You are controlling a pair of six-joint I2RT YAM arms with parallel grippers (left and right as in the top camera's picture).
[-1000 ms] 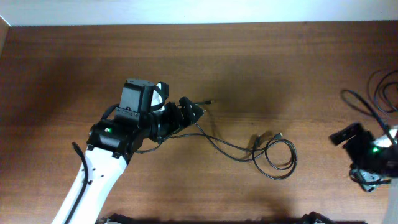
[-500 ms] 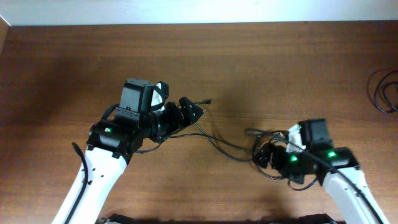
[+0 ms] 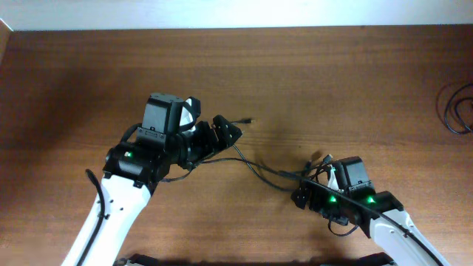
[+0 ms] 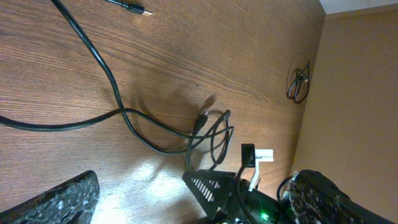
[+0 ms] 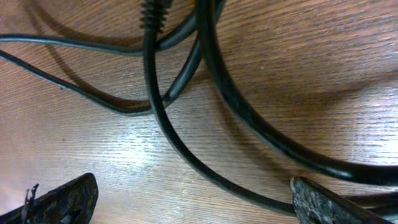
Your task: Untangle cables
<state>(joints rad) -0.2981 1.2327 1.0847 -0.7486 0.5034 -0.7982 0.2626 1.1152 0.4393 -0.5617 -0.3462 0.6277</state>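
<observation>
The cables point(image 3: 266, 171) lie midway across the brown wooden table point(image 3: 332, 81), a beige wall point(image 4: 364, 93) beyond. The right gripper point(image 5: 193, 199) gapes wide over their loops, gripping nothing; the left gripper point(image 3: 225, 134) stands wide open above the table, empty too.

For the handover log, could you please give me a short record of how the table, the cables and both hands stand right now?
table: brown wood
cables: thin black cords, crossed and looped, lying between the two hands
plug: lies free on the wood just past the left hand
left hand: open, at the left end of the cables, gripping nothing
right hand: open, low over the looped part of the cables
coil: separate small dark bundle at the right edge of the table
status: not yet untangled
</observation>
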